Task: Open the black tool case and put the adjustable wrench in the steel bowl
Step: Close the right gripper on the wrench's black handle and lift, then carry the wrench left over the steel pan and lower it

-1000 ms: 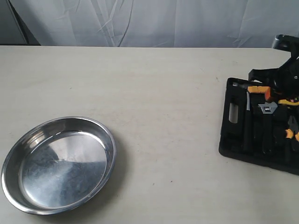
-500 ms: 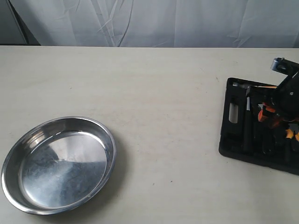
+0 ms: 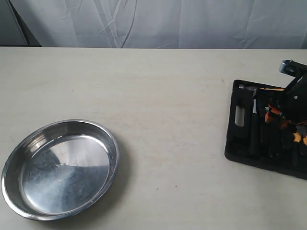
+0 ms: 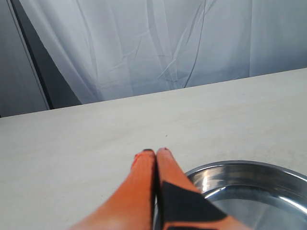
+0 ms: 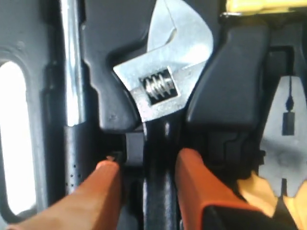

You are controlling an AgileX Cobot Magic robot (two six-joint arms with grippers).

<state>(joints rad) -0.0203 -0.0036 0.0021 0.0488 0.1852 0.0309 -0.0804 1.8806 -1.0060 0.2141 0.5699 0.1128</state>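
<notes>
One black moulded plastic tool case, open, at the right of the desk. One silver-headed black-handled adjustable wrench seated inside; right gripper parted, astride its handle. One shiny round steel bowl at left; left gripper closed, holding nothing.

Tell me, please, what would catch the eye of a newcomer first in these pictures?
The shiny steel bowl, empty, at the lower left of the exterior view, stands out most. At the right edge lies the open black tool case, where the right claw straddles the black handle of the adjustable wrench, whose silver head fills the right wrist view. The left claw is shut near the bowl's rim.
</notes>
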